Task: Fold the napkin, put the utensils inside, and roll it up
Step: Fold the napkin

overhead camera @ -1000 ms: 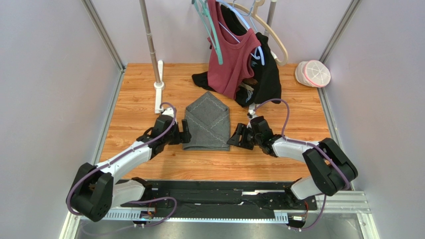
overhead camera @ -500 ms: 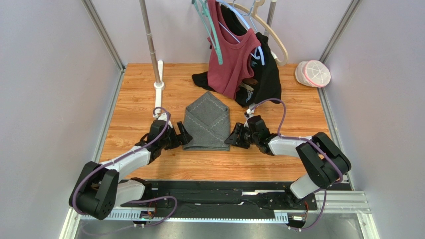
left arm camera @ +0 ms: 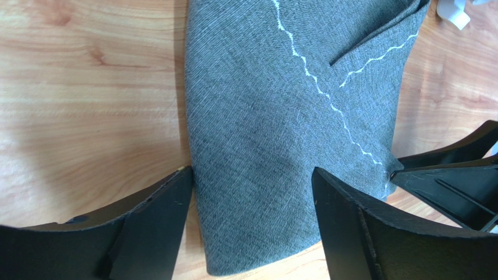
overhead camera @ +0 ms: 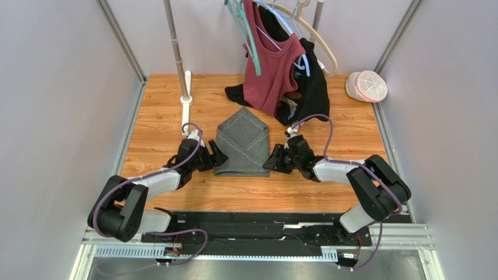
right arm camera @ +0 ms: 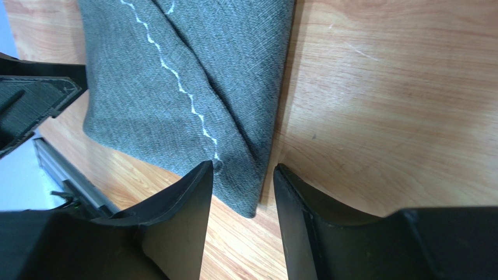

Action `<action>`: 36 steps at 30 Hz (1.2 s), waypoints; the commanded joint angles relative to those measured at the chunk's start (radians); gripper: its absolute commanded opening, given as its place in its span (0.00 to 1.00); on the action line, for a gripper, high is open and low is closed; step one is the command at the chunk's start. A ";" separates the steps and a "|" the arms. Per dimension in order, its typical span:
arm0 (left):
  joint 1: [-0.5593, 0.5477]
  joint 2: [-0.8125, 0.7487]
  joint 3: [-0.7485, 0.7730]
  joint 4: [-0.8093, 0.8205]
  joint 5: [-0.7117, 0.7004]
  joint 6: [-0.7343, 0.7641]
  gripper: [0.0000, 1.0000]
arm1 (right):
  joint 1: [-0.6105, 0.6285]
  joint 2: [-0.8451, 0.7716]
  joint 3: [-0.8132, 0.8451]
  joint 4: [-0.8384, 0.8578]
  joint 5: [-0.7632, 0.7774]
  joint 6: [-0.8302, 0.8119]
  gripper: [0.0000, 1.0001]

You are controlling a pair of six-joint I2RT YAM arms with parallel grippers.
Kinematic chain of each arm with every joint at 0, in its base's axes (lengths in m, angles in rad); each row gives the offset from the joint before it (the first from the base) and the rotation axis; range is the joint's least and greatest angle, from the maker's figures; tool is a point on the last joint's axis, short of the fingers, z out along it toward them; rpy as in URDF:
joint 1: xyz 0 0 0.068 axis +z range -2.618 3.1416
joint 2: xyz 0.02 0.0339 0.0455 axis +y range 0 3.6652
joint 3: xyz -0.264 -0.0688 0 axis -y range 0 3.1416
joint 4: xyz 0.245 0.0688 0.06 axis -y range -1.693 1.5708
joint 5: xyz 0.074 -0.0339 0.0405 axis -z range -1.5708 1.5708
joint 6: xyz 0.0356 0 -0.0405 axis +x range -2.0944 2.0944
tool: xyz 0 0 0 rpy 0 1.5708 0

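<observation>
The dark grey napkin point(overhead camera: 242, 143) lies folded on the wooden table, flaps crossed, point toward the back. My left gripper point(overhead camera: 215, 157) is open at its near left corner. In the left wrist view the napkin's near end point(left arm camera: 280, 116) lies between the fingers, and the gripper point(left arm camera: 252, 170) holds nothing. My right gripper point(overhead camera: 270, 161) is open at the near right corner. In the right wrist view that corner of the napkin point(right arm camera: 193, 76) lies between the fingers of the gripper point(right arm camera: 243, 166). The spoon is not in view.
A maroon top point(overhead camera: 275, 64) and a black garment point(overhead camera: 313, 87) hang on hangers just behind the napkin. A metal pole on a white foot point(overhead camera: 186, 99) stands at the back left. A white and pink round object point(overhead camera: 367, 86) sits at the back right. Walls close in the sides.
Both grippers have edged slightly closer to the napkin's near corners, and the left arm has drawn in a little. The napkin has not moved.
</observation>
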 commanded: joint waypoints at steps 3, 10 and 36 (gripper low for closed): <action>0.004 0.057 -0.002 -0.001 0.022 0.010 0.80 | 0.023 -0.126 0.013 -0.144 0.180 -0.147 0.55; 0.006 0.030 0.033 -0.105 -0.025 0.002 0.84 | 0.191 -0.321 0.066 -0.168 0.300 -0.574 0.65; 0.124 -0.157 0.098 -0.325 -0.044 0.061 0.94 | 0.643 0.202 0.169 0.249 0.708 -1.250 0.63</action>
